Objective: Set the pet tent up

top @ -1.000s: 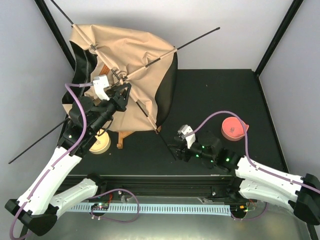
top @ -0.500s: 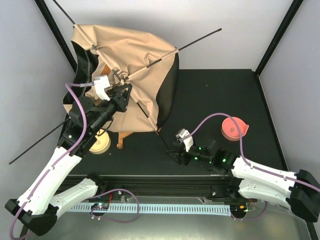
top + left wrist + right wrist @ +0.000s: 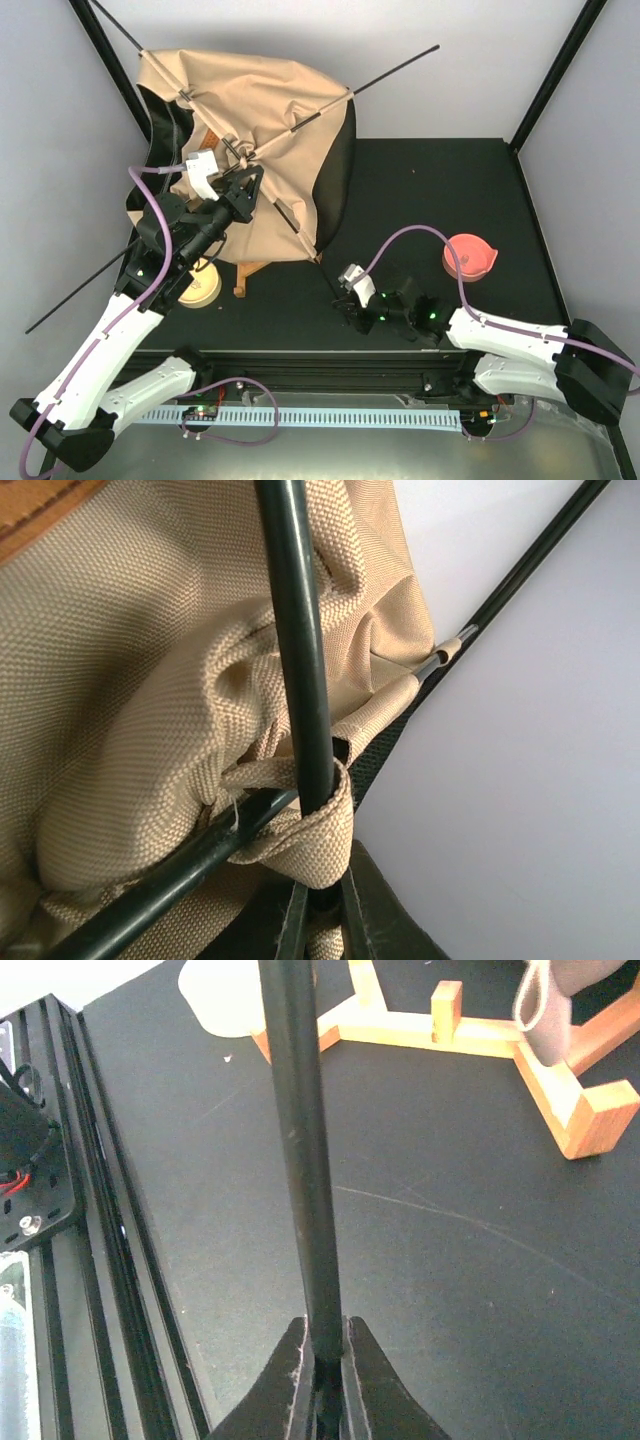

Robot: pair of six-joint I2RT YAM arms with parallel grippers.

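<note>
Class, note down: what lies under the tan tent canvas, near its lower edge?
A light wooden frame pokes out from under the pet tent, beside a round cream object. The canvas covers the rest of the frame, so its full shape is hidden.

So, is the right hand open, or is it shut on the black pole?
Shut. The right hand has both fingers pressed against the black pole, with no gap visible at either side.

Matte black table [image 3: 440,190], evenly lit. Pale grey walls [image 3: 470,60] close its left, far and right edges. Black posts [image 3: 556,75] stand at both far corners.
</note>
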